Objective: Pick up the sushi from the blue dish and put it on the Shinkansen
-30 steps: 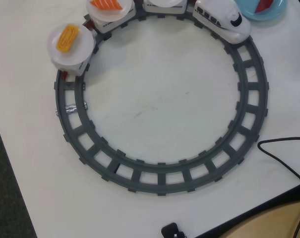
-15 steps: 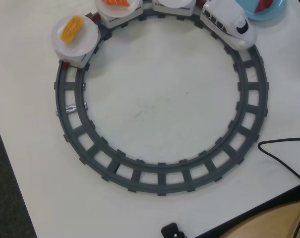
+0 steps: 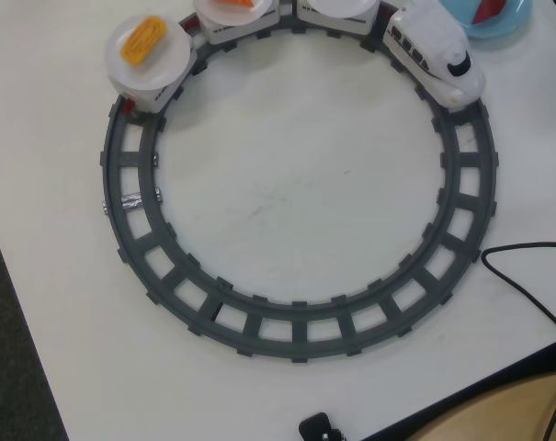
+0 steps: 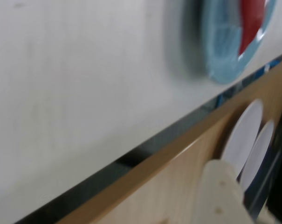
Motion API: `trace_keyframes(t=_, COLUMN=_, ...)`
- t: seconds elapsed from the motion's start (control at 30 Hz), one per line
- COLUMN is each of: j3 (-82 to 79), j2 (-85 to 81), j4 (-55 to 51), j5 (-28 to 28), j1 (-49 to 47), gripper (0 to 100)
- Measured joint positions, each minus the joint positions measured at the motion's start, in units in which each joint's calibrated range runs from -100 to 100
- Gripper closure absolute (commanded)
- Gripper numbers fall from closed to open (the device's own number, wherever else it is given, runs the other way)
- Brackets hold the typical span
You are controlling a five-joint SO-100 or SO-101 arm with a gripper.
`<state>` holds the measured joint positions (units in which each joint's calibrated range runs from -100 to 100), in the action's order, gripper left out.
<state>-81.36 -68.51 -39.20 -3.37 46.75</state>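
Covering most of the overhead view, a white table is seen, and on it a grey ring track is laid as a closed circle. On the far arc of that track the Shinkansen is parked, its rounded nose pointed toward the right side of the overhead view, with cars trailing behind it to the left. A round white plate is carried on the rearmost car, and a yellow-orange egg piece is set on it; an orange piece on the next car is cut off by the frame edge. The blue dish is found at the top right corner, just beside the train's nose, and the sushi is lying in it. A black cable is draped over the table's right edge. In the blurred wrist view, the dish and the dark-red piece are seen again near the table edge. Only one pale finger of the gripper is shown there, so its opening cannot be judged.
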Motion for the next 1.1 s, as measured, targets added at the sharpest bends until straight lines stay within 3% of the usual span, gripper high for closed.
trace_keyframes(t=0.3, j3=37.4, j2=43.4, j4=-0.7, j5=-0.8, j1=-4.7, gripper=68)
trace_keyframes(t=0.67, j3=81.5, j2=81.5, j4=-19.4, j5=-6.3, j1=-5.9, gripper=68)
trace_keyframes(t=0.87, j3=93.2, j2=92.7, j4=-26.0, j5=-8.9, j1=-5.7, gripper=68)
trace_keyframes(t=1.1, j3=95.4, j2=97.3, j4=-27.7, j5=-9.8, j1=-4.4, gripper=68)
